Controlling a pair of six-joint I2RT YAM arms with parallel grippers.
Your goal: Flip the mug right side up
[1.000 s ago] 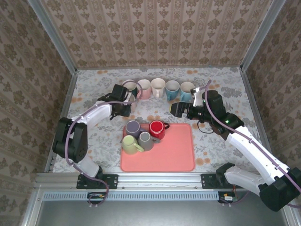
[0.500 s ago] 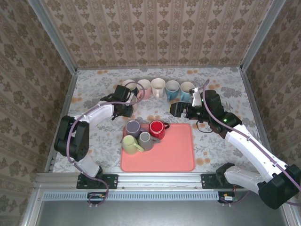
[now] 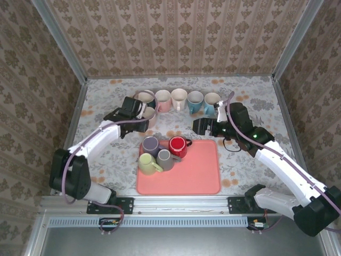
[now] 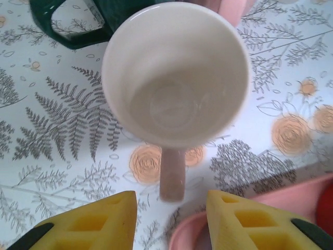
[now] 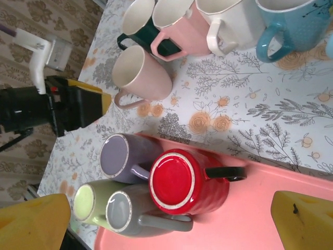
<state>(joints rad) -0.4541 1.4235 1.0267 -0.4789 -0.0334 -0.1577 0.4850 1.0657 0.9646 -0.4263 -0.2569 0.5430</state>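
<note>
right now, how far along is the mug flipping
Done: the pale pink ceramic mug stands mouth up on the table, by the row of upright mugs; the left gripper is open near its handle. In hand: nothing; the right gripper hangs open by the coral plastic tray. Left: the purple mug, red mug, light green mug and grey mug sit bottom up on it.

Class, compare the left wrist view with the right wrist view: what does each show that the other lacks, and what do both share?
Left wrist: a straight-down look into the upright pale mug, empty inside, with the left fingers at the bottom edge. Right wrist: the red mug, purple mug, lime mug and grey mug bottom-up on the pink tray, plus the white mug and blue mug. Shared: the pale mug, the dark green mug and part of the tray.
</note>
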